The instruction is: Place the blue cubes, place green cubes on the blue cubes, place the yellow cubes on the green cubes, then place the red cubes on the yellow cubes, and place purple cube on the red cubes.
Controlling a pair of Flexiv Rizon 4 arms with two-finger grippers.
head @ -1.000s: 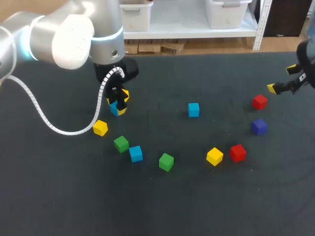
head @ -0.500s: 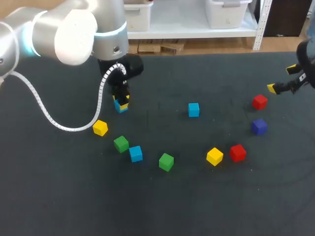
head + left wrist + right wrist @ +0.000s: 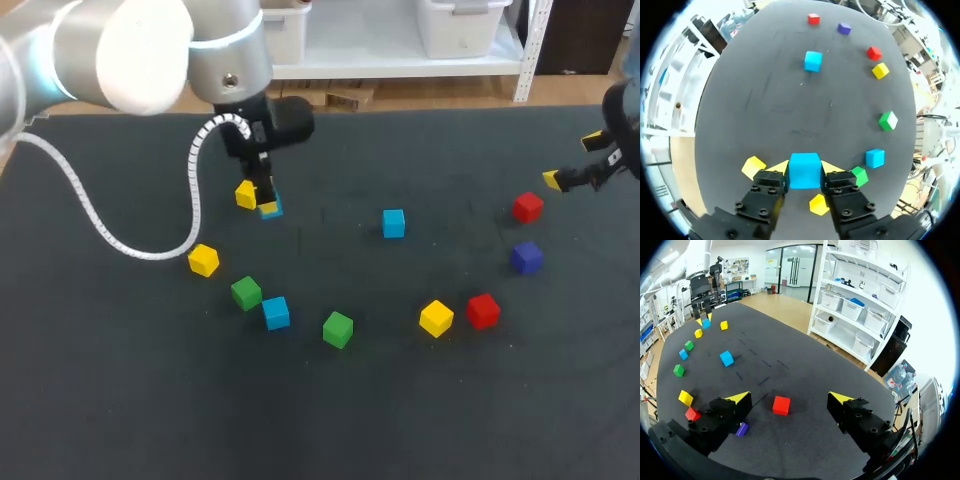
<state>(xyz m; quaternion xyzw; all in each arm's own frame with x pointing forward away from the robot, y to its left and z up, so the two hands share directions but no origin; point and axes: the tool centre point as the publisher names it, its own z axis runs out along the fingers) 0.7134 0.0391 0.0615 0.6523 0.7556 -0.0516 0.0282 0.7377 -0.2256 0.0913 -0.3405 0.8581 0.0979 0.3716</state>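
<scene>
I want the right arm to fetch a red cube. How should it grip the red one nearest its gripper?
Come straight down and close on two opposite side faces of the red cube. It sits flat on the table, apart from the purple cube, so the open right gripper likely has room on both sides; square the grip to its faces.

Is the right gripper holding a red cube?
No, the right gripper is open with nothing in it, and the nearest red cube lies ahead of it, touching neither finger.
</scene>
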